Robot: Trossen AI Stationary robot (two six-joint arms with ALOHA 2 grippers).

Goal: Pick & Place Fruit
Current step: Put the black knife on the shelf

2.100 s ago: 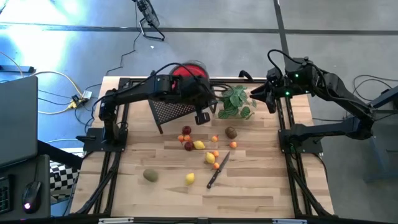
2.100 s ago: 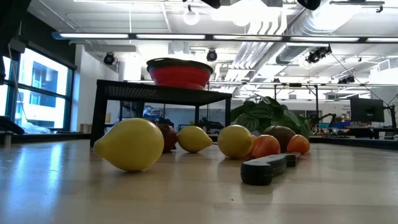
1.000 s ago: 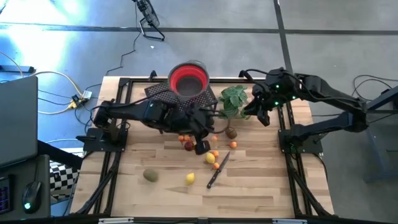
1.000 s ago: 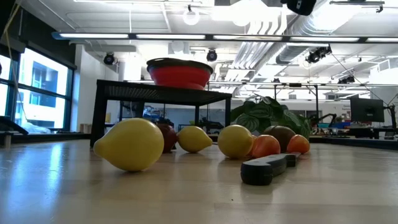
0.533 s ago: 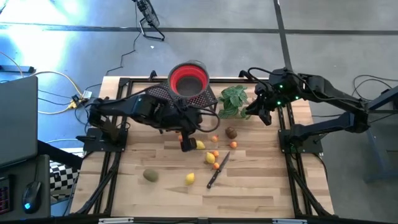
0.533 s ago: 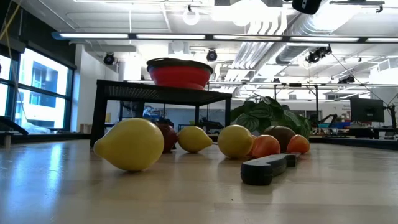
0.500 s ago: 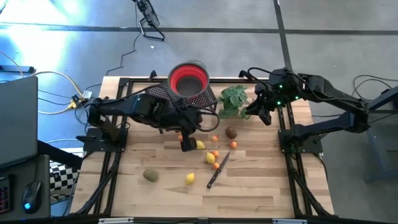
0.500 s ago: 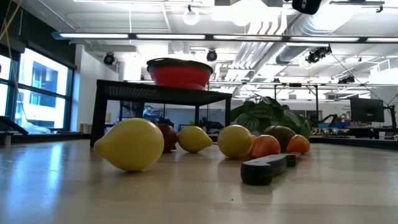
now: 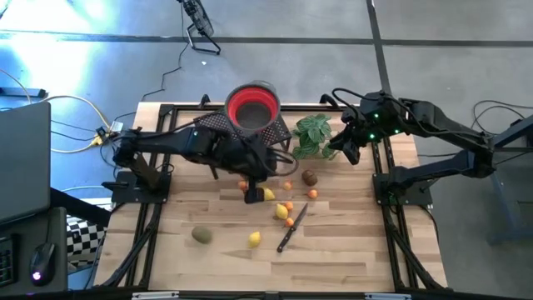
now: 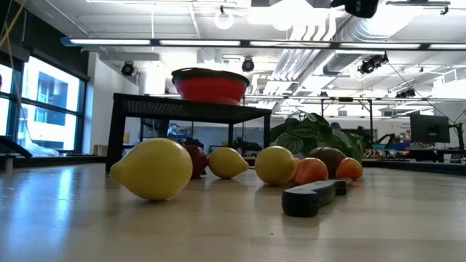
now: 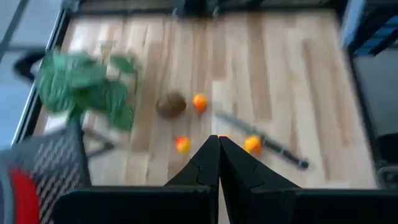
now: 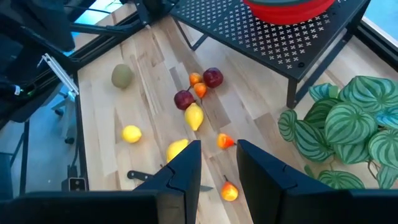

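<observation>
The fruit lies loose on the wooden table: lemons, small orange balls, kiwi-like ovals, and dark red ones. My left gripper hovers above the middle cluster, shut with nothing in it; its shut fingertips show over the table. My right gripper waits by the plant at the far right, open and holding nothing.
A red bowl sits on a black mesh stand at the table's far middle. A green leafy plant stands to the right of it. A black-handled knife lies among the near fruit. Bare wood lies along the near edge.
My left gripper has shifted a little toward the table's near edge above the fruit cluster and rolled at the wrist, staying shut. The fruit has not moved.
</observation>
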